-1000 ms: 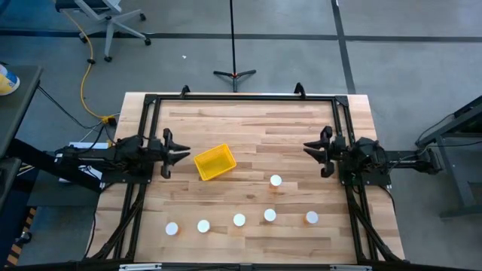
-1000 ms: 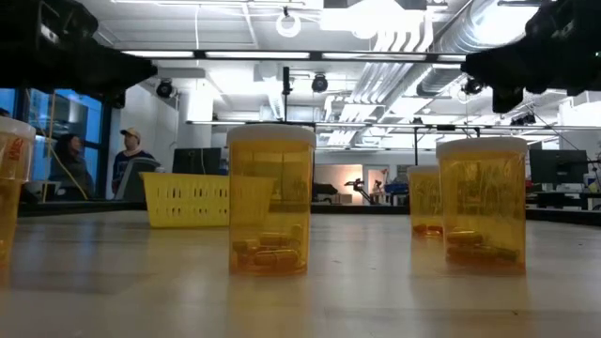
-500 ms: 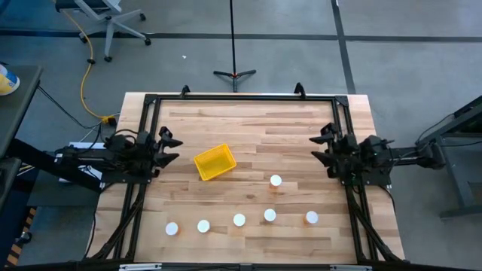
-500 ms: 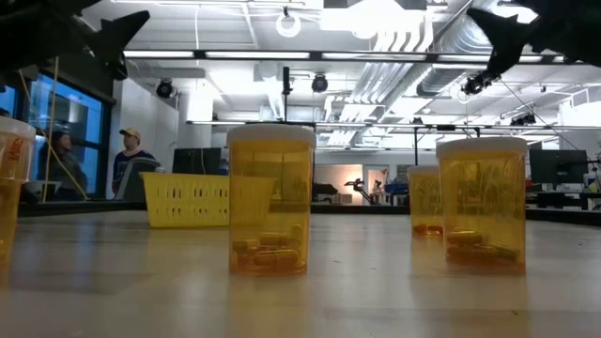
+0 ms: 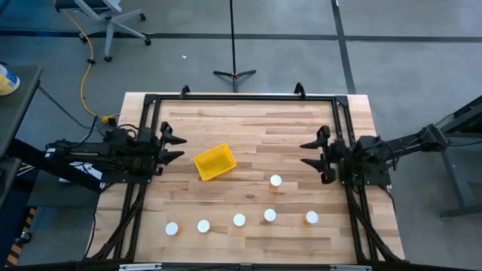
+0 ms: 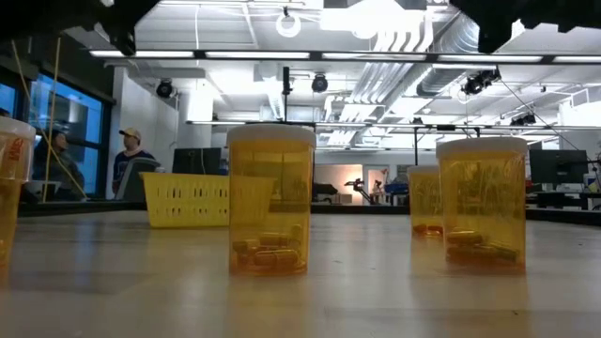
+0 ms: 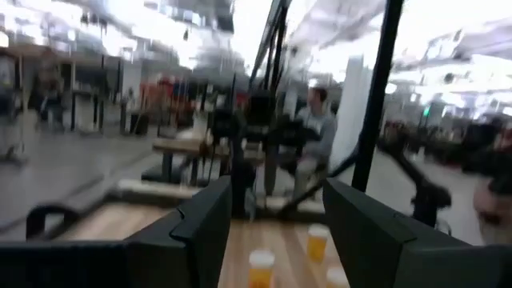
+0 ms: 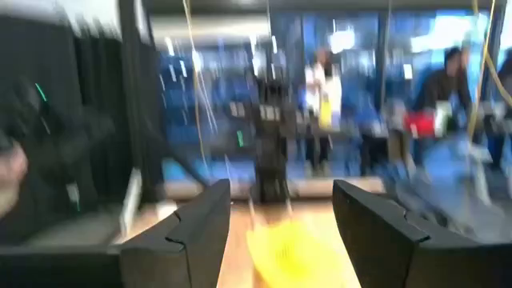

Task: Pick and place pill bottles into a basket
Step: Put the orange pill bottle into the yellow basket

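Five pill bottles with white caps stand in a row near the table's front edge, from one [image 5: 172,228] at the left to one [image 5: 311,217] at the right. A sixth pill bottle [image 5: 276,181] stands alone farther back. The yellow basket [image 5: 215,162] lies left of centre, turned at an angle, with nothing in it. My left gripper [image 5: 178,147] hovers open just left of the basket. My right gripper [image 5: 309,153] hovers open at the right side, behind the lone bottle. The low view shows amber bottles [image 6: 270,202] with pills inside and the basket [image 6: 192,199] behind them.
A black metal frame [image 5: 241,98] runs around the table's back and sides. Bare wood [image 5: 263,128] lies between the basket and the right gripper. Two people [image 6: 131,152] stand in the room beyond the table, and a seated person [image 7: 316,132] shows in the left wrist view.
Both grippers have spread their fingers wider and risen toward the top of the low view. The right gripper drew back, then reached in again. Bottles and basket have not moved.
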Robot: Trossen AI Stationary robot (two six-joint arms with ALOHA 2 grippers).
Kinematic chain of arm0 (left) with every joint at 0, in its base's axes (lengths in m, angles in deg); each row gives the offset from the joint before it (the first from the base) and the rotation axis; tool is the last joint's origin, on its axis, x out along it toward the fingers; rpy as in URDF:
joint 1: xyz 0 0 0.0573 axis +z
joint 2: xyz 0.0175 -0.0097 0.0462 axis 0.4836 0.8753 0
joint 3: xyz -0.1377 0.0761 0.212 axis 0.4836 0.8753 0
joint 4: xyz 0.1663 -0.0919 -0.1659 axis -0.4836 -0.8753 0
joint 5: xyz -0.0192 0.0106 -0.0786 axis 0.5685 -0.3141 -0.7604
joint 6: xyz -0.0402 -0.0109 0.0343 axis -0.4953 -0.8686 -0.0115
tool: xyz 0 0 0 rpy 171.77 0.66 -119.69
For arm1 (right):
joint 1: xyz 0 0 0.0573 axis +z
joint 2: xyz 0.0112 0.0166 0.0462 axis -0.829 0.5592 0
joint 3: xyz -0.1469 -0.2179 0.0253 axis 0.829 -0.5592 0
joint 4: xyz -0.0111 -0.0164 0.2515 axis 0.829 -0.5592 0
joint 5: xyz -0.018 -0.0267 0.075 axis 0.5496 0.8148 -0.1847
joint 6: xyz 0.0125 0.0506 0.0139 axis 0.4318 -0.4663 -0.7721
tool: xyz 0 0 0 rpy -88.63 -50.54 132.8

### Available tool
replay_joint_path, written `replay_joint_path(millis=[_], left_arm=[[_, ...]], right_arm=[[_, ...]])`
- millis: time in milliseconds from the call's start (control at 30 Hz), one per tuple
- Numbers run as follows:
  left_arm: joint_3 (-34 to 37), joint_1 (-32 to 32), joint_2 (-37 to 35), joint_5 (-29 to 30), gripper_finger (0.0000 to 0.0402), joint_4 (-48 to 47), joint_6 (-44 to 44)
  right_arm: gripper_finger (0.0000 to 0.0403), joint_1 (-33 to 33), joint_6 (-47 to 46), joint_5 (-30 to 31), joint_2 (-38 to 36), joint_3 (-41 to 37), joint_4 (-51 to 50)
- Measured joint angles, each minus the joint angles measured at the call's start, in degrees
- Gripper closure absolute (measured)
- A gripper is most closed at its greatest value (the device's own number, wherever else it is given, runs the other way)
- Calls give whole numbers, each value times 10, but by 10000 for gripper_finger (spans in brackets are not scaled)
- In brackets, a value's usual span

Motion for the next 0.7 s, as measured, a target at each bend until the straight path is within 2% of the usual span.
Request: replay_joint_path(millis=[100,200,267,533,600,700], left_arm=[[0,0,14,10,169,-8,-24],[0,0,21,10,171,-17,-48],[0,0,26,10,173,-18,-51],[0,0,34,10,174,-22,-62],[0,0,34,10,174,-27,-75],[0,0,34,10,174,-30,-78]], right_arm=[[193,11,-37,6,18,43,-85],[192,23,-65,6,37,77,-129],[192,35,-67,11,50,93,-141],[196,115,-64,103,106,115,-161],[196,125,-62,96,123,115,-184],[196,131,-67,53,154,115,-202]])
